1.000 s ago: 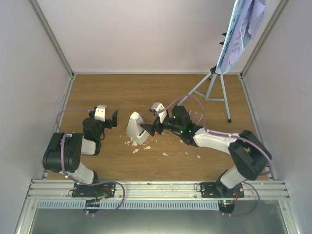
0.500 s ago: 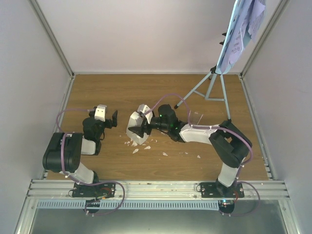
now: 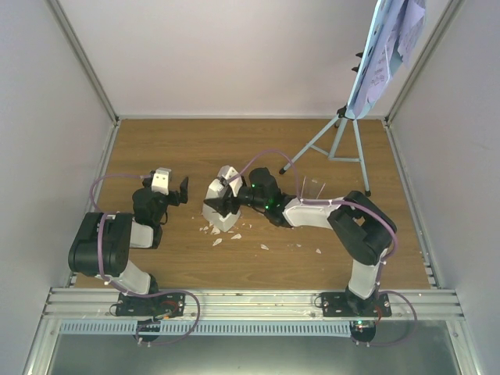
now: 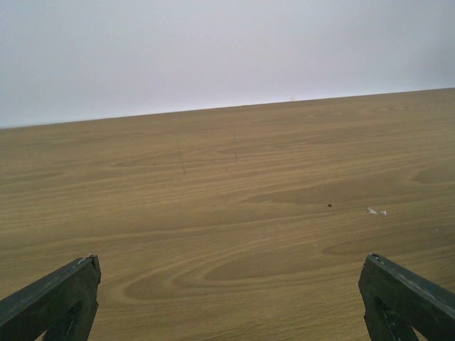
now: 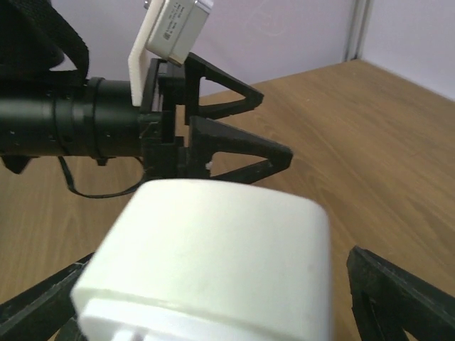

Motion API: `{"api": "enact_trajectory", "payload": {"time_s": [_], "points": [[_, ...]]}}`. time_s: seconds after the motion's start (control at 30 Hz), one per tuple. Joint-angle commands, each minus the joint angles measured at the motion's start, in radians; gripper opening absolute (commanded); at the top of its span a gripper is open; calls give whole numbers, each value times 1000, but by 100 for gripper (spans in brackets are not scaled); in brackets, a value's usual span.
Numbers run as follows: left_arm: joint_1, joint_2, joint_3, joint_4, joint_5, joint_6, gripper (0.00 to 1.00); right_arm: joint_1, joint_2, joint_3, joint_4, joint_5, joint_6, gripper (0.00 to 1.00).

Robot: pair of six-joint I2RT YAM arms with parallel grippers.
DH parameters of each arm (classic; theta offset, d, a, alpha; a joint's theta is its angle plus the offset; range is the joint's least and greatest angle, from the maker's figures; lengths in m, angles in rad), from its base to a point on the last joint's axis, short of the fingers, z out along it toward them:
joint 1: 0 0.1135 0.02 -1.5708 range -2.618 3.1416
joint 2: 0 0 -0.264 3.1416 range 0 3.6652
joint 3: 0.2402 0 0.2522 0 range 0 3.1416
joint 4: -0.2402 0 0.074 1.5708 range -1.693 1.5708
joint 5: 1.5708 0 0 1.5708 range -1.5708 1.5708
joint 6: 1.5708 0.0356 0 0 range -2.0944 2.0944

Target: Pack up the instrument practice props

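Metronome (image 3: pixel 212 209) at middle of counter (image 3: pixel 156 148), between right fingers (image 5: pixel 402 298), spread wide, gap showing on one side. Left fingers (image 4: pixel 50 302) wide, holding nothing. Stand (image 3: pixel 344 141) with sheet music (image 3: pixel 383 55) at far right corner.

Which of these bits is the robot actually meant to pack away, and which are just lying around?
For the job: white metronome, clear cover, blue music stand, sheet music.
Just lying about: small white crumbs.

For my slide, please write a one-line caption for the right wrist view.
Open right gripper straddling the white metronome, left gripper open beyond it over the wooden table.
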State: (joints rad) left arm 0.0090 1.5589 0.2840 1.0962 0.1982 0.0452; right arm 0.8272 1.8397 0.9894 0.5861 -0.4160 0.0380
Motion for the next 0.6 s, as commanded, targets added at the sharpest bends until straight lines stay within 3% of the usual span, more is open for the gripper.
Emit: {"api": "enact_trajectory", "payload": {"time_s": [0.0, 0.13, 0.4, 0.57], "points": [[-1, -8, 0, 76, 0, 17, 99, 17, -3, -7, 51, 104, 5, 84], [-1, -8, -1, 76, 0, 17, 99, 22, -31, -44, 77, 156, 9, 68], [-1, -8, -2, 77, 0, 17, 99, 36, -102, -100, 93, 291, 50, 52], [-1, -8, -2, 76, 0, 17, 99, 57, -178, -126, 4, 534, 136, 54]]}}
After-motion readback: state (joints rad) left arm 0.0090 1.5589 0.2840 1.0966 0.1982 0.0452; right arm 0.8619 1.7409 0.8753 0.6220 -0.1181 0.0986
